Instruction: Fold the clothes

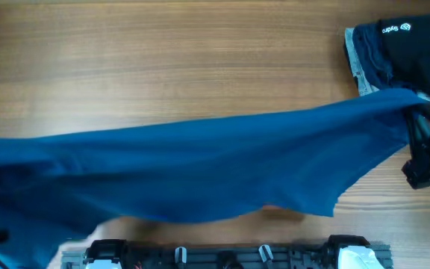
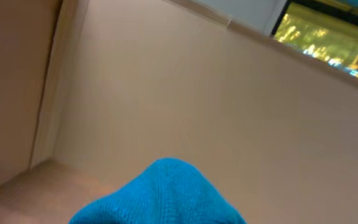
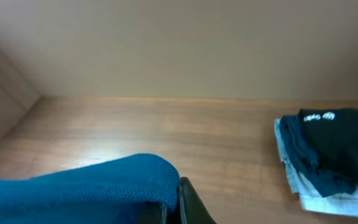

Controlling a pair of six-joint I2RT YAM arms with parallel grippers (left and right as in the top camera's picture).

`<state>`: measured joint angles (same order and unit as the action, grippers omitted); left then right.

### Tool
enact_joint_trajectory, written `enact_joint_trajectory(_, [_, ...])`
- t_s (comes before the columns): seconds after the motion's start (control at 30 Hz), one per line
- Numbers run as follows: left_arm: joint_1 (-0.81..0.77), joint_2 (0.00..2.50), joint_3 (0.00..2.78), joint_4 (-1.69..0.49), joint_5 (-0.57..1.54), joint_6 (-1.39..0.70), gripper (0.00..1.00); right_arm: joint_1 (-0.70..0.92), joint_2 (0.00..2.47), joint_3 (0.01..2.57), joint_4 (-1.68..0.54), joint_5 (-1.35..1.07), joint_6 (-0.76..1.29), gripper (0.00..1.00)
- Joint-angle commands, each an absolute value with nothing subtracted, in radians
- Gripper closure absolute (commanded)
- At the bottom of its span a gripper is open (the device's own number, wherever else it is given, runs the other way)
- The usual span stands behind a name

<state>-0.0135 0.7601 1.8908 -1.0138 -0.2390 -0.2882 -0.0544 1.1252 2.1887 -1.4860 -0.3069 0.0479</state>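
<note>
The clothes (image 1: 200, 164) are 1 plain blue shirt, soft and wrinkly. It is pulled out long, from the left side of the wooden table (image 1: 163, 60) to the right. The right claw (image 1: 418, 112) pinches its right corner. The left claw hides under the cloth, so I cannot tell. Behind, a dark top (image 1: 409, 45) lies on pale denim (image 1: 358, 67).

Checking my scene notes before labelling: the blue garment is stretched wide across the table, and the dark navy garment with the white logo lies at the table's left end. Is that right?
Not quite: the dark navy garment lies at the right end of the table, as the overhead view shows. The blue garment is indeed stretched wide across the table.
</note>
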Motion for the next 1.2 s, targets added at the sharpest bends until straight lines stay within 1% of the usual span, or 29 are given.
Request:
enact_joint_trajectory(0.0, [-0.006,0.869,1.891,-1.065,-0.292,-0.265,0.96,-0.059,1.227,2.198,-1.512,-0.316,0.056,0.96])
enact_joint_trajectory(0.07, [-0.006,0.946,1.891,-1.097,-0.311,-0.266,0.96,-0.059,1.309,2.198,-1.535,-0.316,0.054,0.96])
enact_joint_trajectory(0.23, [-0.006,1.224,1.891,-1.112,-0.316,-0.265,0.96,-0.058,1.617,2.197,-1.546,-0.348,-0.009,0.96])
enact_joint_trajectory(0.37, [-0.006,1.537,1.891,-1.092,-0.316,-0.265,0.96,-0.051,1.881,2.197,-1.485,-0.369,-0.029,0.96])
enact_joint_trajectory(0.5, [-0.006,1.799,1.891,-0.958,-0.315,-0.265,0.96,-0.027,2.105,2.197,-1.315,-0.368,-0.029,0.96])
enact_joint_trajectory(0.63, [-0.006,2.037,1.891,-0.733,-0.311,-0.265,0.96,-0.005,2.299,2.197,-1.109,-0.368,-0.023,0.96])
enact_joint_trajectory(0.8, [-0.006,2.19,1.891,-0.494,-0.303,-0.265,0.96,0.0,2.462,2.197,-0.87,-0.345,0.031,0.96])
enact_joint_trajectory(0.97, [-0.006,2.26,1.891,-0.342,-0.231,-0.265,0.96,0.0,2.491,2.197,-0.773,-0.251,0.029,0.96])
enact_joint_trajectory(1.1, [-0.007,2.252,1.891,-0.358,-0.172,-0.265,0.96,0.0,2.476,2.199,-0.805,-0.263,0.03,0.96])
enact_joint_trajectory(1.17, [-0.007,2.22,1.891,-0.448,-0.136,-0.265,0.96,0.0,2.452,2.199,-0.877,-0.279,0.03,0.96])
